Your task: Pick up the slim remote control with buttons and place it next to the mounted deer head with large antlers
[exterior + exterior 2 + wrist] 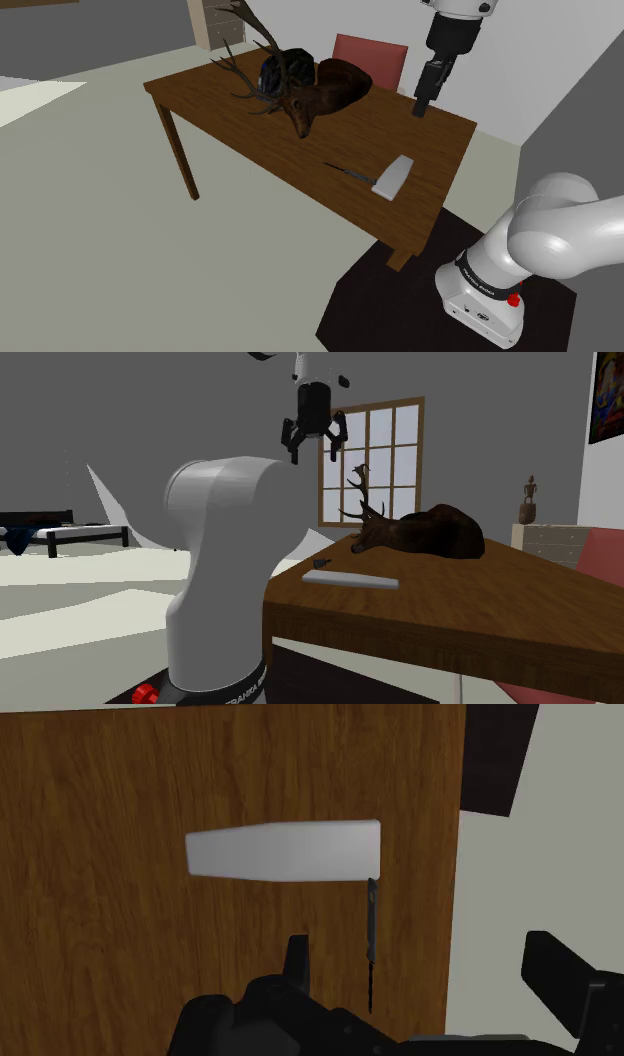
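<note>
The remote is a slim, plain pale grey wedge lying flat near the table's front edge, toward the stand. It also appears as a flat bar in the second exterior view. The brown deer head with dark antlers lies at the table's far side. My black gripper hangs high above the table, open and empty. In the wrist view the remote lies well below and ahead of the gripper, whose fingers stand wide apart.
A thin dark tool lies beside the remote's wide end. A red chair stands behind the brown wooden table. A dark rug lies under the stand. A dresser stands by the far wall.
</note>
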`<state>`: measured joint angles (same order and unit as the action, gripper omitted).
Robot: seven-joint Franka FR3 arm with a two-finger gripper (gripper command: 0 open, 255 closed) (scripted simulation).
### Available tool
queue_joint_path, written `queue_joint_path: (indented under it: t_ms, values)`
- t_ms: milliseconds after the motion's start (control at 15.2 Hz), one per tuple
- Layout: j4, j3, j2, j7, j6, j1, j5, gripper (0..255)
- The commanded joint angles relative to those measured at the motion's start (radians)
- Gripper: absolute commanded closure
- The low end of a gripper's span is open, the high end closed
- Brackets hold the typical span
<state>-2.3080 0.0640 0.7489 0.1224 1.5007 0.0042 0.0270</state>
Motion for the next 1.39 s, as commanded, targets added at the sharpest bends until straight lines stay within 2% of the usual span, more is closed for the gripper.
queue_joint_path:
  t_ms: [0,1122,1254,1320]
  values:
    - [0.0,0.0,0.0,0.0,0.0,0.0,0.0,0]
    - [-0.472,0.185,-0.087,-1.054,0.608,-0.418,0.155,0]
    - [-0.52,0.21,-0.105,-1.167,0.681,-0.459,0.177,0]
    - [-0.528,0.213,-0.115,-1.166,0.699,-0.459,0.179,0]
